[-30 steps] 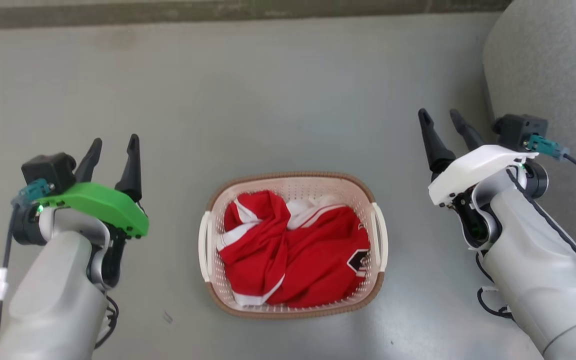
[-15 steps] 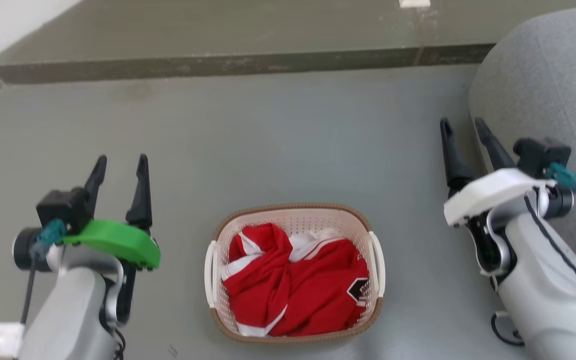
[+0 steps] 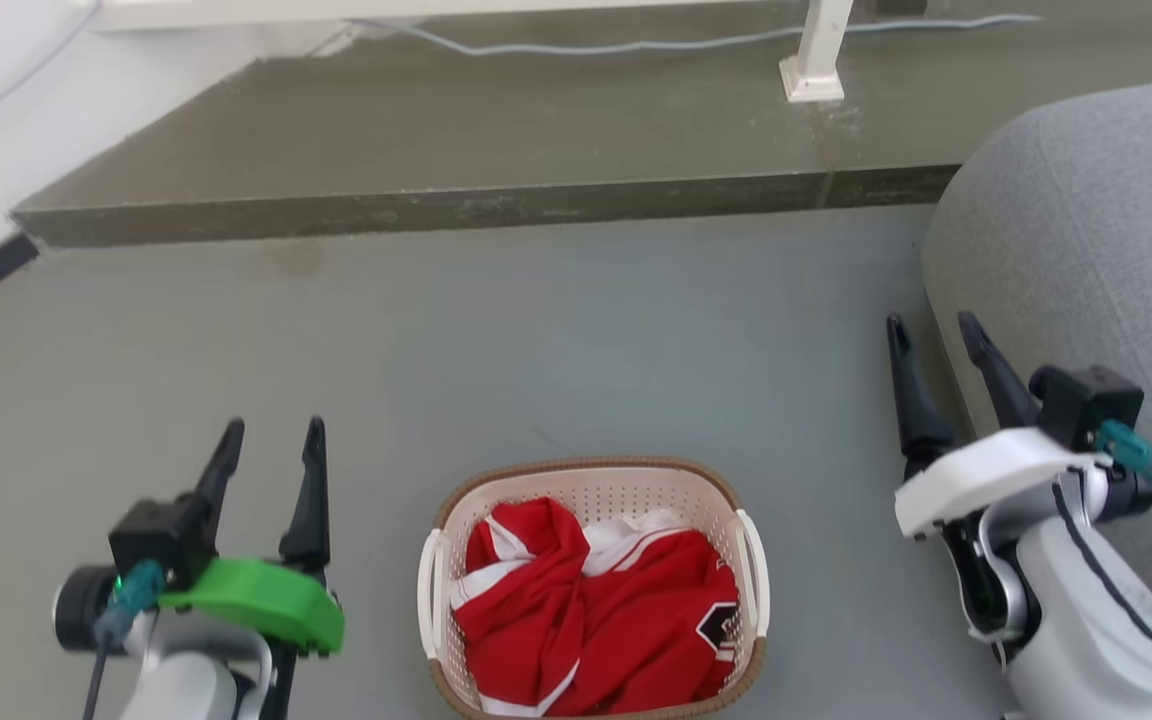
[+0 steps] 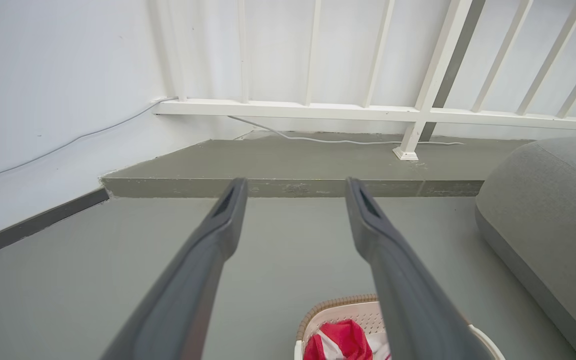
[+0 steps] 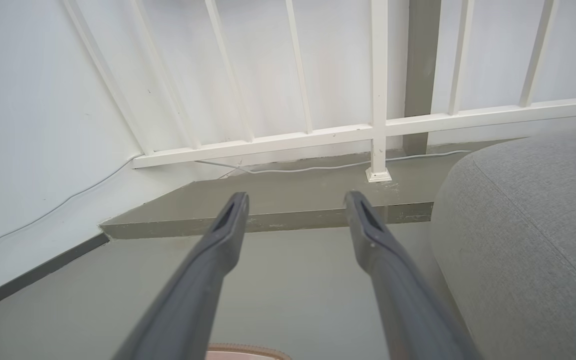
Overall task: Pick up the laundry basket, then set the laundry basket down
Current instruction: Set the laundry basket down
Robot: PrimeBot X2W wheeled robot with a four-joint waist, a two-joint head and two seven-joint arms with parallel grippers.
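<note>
Cream laundry basket (image 3: 596, 495) sits between left claw (image 3: 273, 427) and right claw (image 3: 931, 322), touching neither; both gape empty.

the left gripper (image 4: 294, 186) gapes empty over grey floor (image 4: 68, 280), the laundry basket (image 4: 339, 306) low at right.

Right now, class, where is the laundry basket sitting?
In the head view the laundry basket sits on the grey floor at bottom centre, between the left end effector and the right end effector, touching neither.
</note>
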